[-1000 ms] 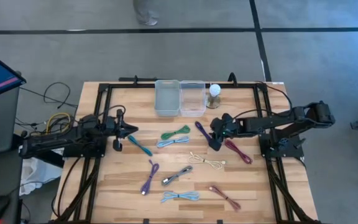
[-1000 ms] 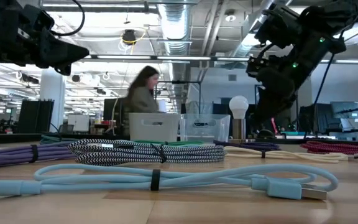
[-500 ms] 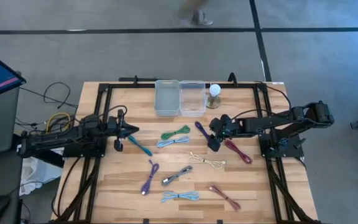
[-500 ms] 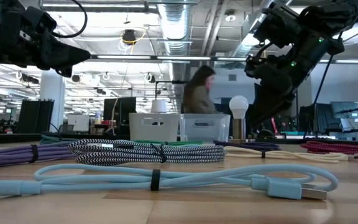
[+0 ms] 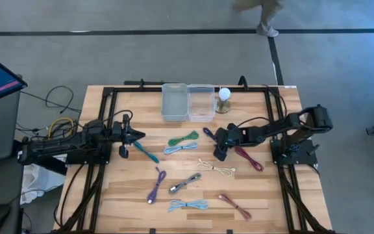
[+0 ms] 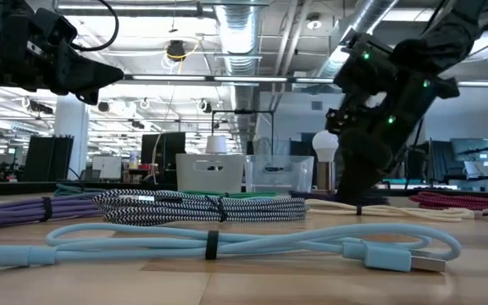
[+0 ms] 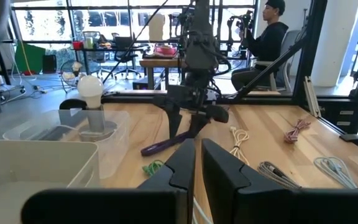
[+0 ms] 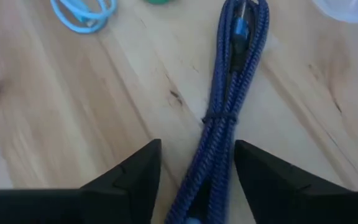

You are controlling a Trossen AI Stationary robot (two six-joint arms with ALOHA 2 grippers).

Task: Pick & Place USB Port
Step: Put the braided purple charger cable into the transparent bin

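Note:
A dark purple bundled USB cable (image 5: 209, 134) lies flat on the table near the clear bins, also seen in the right wrist view (image 8: 230, 93). My right gripper (image 5: 218, 149) is low over its near end, open. Its fingers stand on either side of the bundle (image 8: 197, 180), and I cannot see them touching it. My left gripper (image 5: 137, 136) waits shut above the table's left part, beside a teal cable (image 5: 146, 152). The left wrist view shows the right gripper (image 7: 185, 127) straddling the purple cable (image 7: 160, 147).
Two clear bins (image 5: 175, 101) (image 5: 200, 101) and a light bulb on a stand (image 5: 224, 96) sit at the far edge. Several other bundled cables lie about: green (image 5: 183, 138), light blue (image 5: 188, 205), striped (image 5: 186, 182), cream (image 5: 217, 167), red (image 5: 249, 158). A person walks beyond the table.
My right gripper has moved down, coming to sit low over the purple cable, with the arm reaching farther out. The cables lie as before. A person has walked past behind the table.

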